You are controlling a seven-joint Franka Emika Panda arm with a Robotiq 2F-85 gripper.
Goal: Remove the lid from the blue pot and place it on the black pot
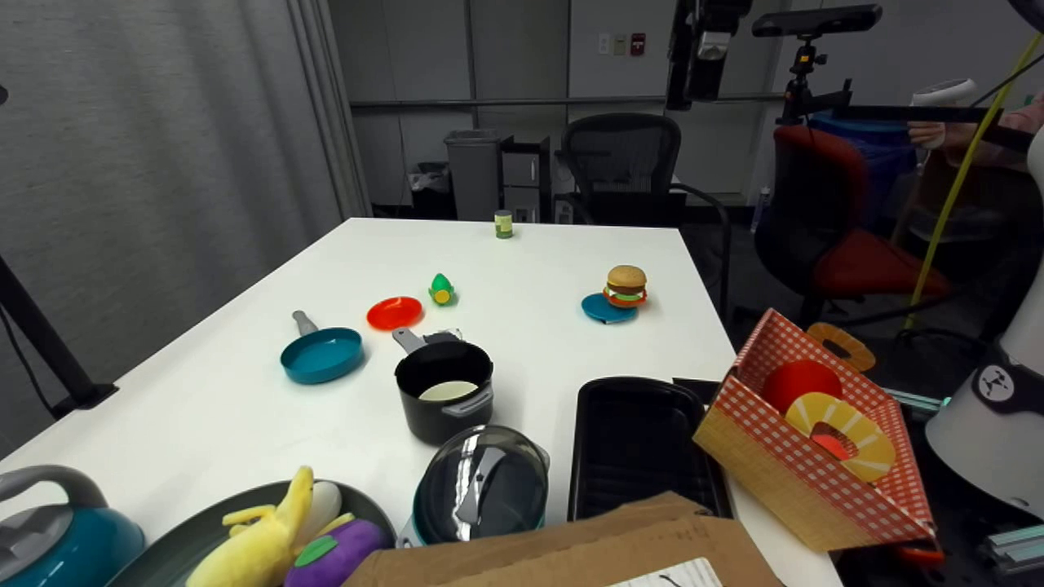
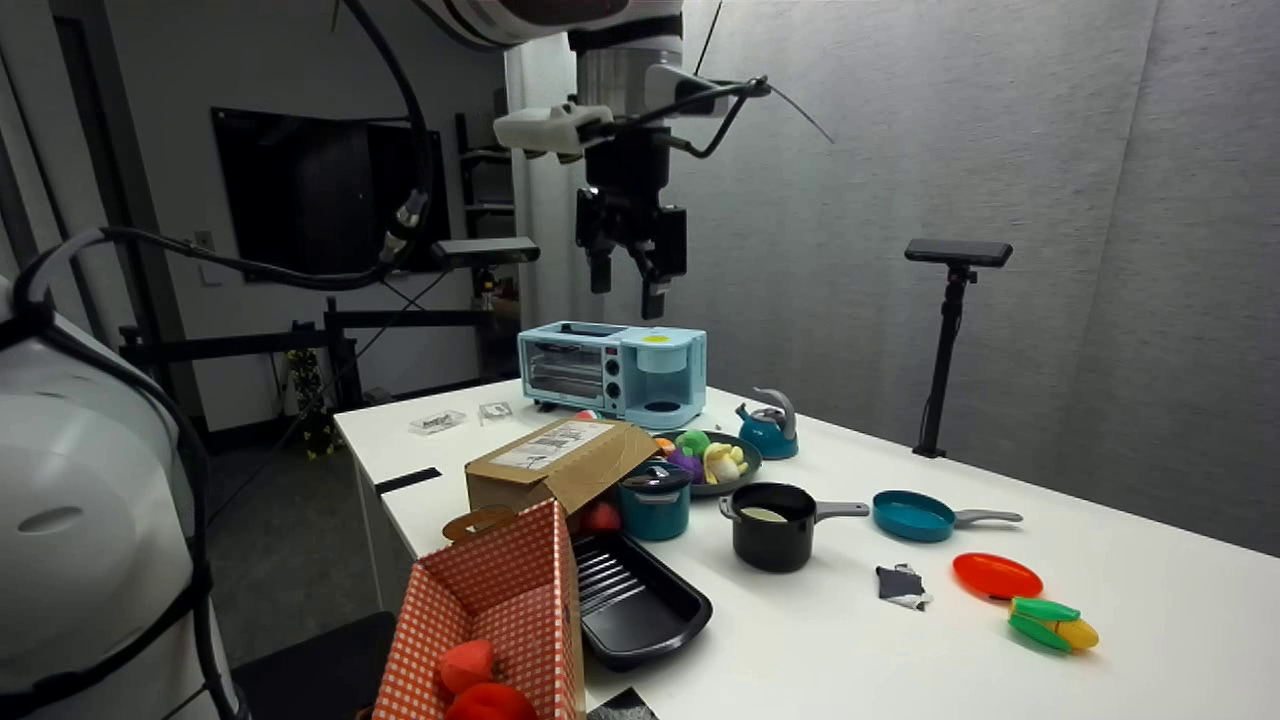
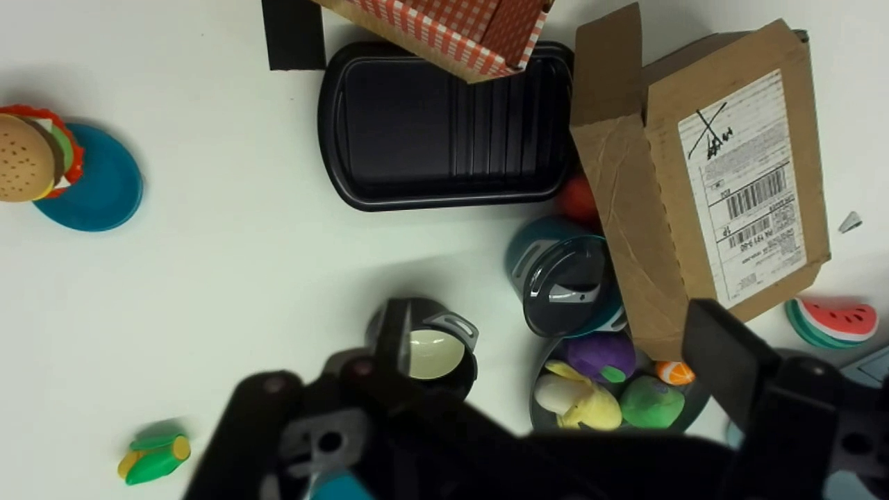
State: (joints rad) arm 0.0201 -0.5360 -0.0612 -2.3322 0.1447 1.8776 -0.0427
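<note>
High above a white desk [image 2: 850, 650] hangs the black two-fingered gripper [image 2: 627, 288], its fingers [image 3: 722, 354] spread well apart. The round, shiny dark-glass lid with a grey handle across its centre [image 1: 487, 483] sits on top of the round teal-blue pot with grey side handles [image 2: 655, 512]. Near that pot stands the small round black pot with one long grey handle [image 2: 772, 545]; its top is open, and a pale cream round patch shows at the bottom inside. A brown cardboard box with a white label [image 2: 560, 455] spreads a flap that hides one edge of the blue pot in the wrist view; whether they touch cannot be told. Near the blue pot lies a flat black rectangular tray with ridges at one end [image 3: 399, 132], one long edge partly hidden in the wrist view by a red-and-white checked basket [image 2: 540, 600] that holds red objects [image 2: 467, 665]. Just beside the blue pot, a wide dark round pan [image 1: 192, 534] carries a purple plush-looking toy with a green top [image 3: 601, 355] and a yellow one [image 3: 601, 410]. Further along the desk are a shallow teal pan with a grey handle [image 2: 912, 517], a red round plate [image 2: 997, 576], a green-and-yellow toy corn cob [image 2: 1055, 625], and a toy hamburger [image 1: 626, 285] partly on a small blue round plate [image 1: 599, 311].
</note>
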